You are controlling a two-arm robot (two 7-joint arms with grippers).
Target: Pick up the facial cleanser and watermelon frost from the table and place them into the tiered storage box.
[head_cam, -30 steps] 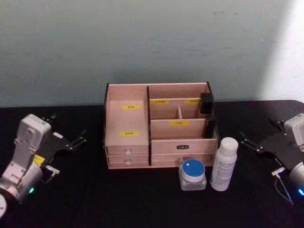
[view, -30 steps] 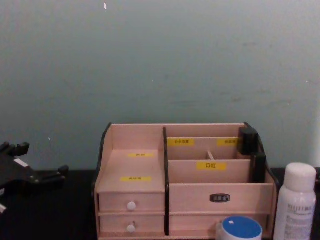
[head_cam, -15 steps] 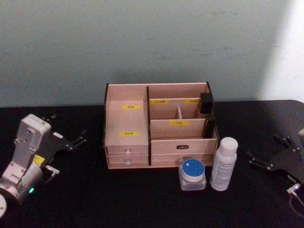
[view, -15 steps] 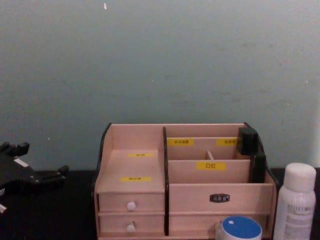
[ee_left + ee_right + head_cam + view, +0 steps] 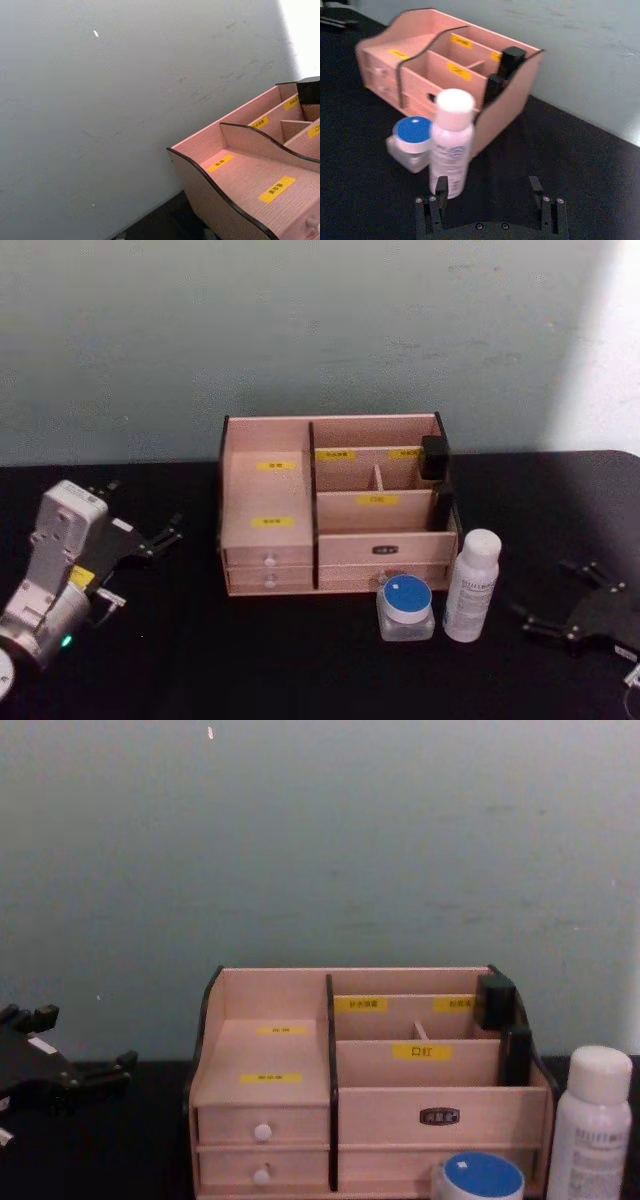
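The facial cleanser (image 5: 472, 585), a tall white bottle, stands upright on the black table in front of the right end of the tiered storage box (image 5: 268, 502). To its left, touching or nearly so, sits the watermelon frost (image 5: 405, 606), a squat jar with a blue lid. My right gripper (image 5: 550, 597) is open low over the table, right of the bottle and apart from it. In the right wrist view the bottle (image 5: 451, 145) stands just beyond one of its fingers (image 5: 440, 188), with the jar (image 5: 412, 140) beside it. My left gripper (image 5: 140, 512) hangs open left of the box.
Two black upright items (image 5: 435, 458) stand at the box's right end. The box (image 5: 370, 1115) backs onto a grey-green wall. Black tabletop (image 5: 250, 660) spreads around it. The left wrist view looks at the box's left side wall (image 5: 225, 210).
My right gripper has dropped lower and come nearer the table's front, still right of the bottle. The left arm, bottle and jar have not moved.
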